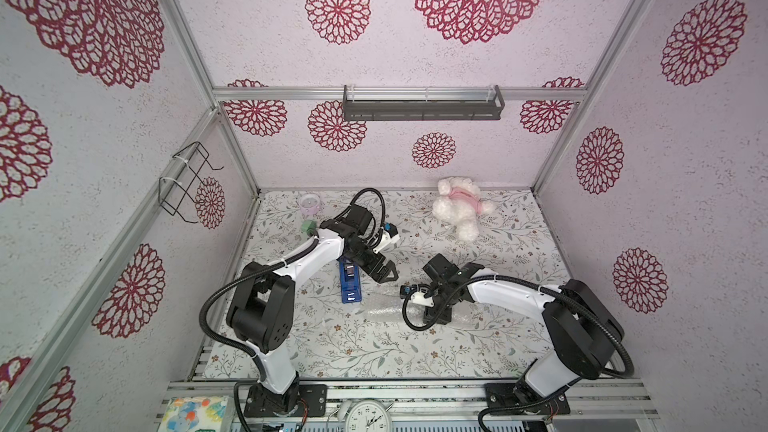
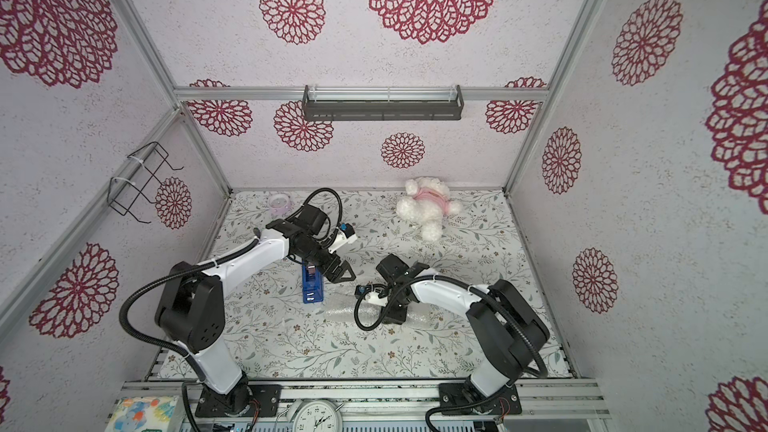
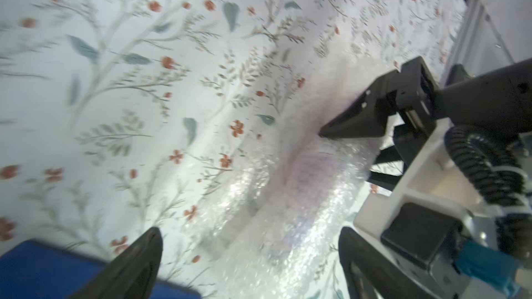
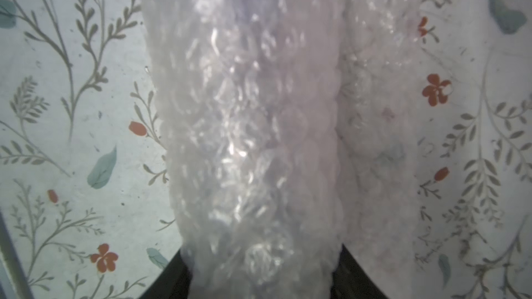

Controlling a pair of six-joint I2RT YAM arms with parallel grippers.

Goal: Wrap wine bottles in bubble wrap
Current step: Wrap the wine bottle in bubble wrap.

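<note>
The bubble wrap (image 1: 384, 305) (image 2: 338, 307) lies rolled into a long bundle on the floral table, seen in both top views. The wine bottle is hidden inside it; only a faint purple tint (image 3: 309, 168) shows through in the left wrist view. My right gripper (image 1: 436, 314) (image 2: 392, 315) (image 4: 262, 268) reaches down over the middle of the roll. Its black fingers (image 4: 352, 266) press against both sides of the wrap (image 4: 250, 116). My left gripper (image 1: 384, 276) (image 2: 343, 275) (image 3: 250, 234) hovers just behind the roll's left end with its jaws wide apart and nothing between them.
A blue tape dispenser (image 1: 349, 284) (image 3: 43, 268) lies just left of the left gripper. A white teddy bear (image 1: 461, 205) lies at the back right. A pink roll (image 1: 309, 203) and a green object (image 1: 309, 228) sit at the back left. A clock (image 1: 370, 415) stands at the front edge.
</note>
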